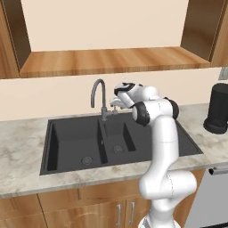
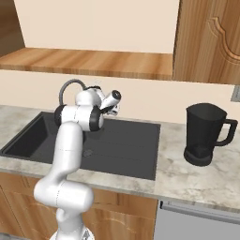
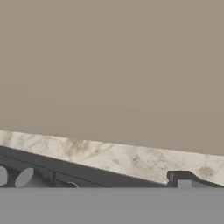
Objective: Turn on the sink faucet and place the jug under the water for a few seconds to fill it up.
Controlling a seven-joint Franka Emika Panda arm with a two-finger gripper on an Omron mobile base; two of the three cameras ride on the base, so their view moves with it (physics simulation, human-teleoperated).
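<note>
Jug [image 2: 205, 133] first: we see it standing upright on the marble counter [image 2: 197, 180], well apart from the sink [image 2: 117, 145], toward the counter's right end and about midway between the wall and the front edge, handle turned away from the basins. It sits on its wide base, so we judge it stable and simply waiting its turn.

Our gripper [image 1: 115, 103] is up at the back edge of the sink, just beside the faucet [image 1: 99, 95] at the level of its small side lever, with the jaws spread wide and nothing between them. We judge this placing serves the first step, nudging the lever; whether a finger already touches it, we cannot tell. No stream runs from the spout, so we judge the tap not yet on.

We can read no brand, label or writing on anything.
</note>
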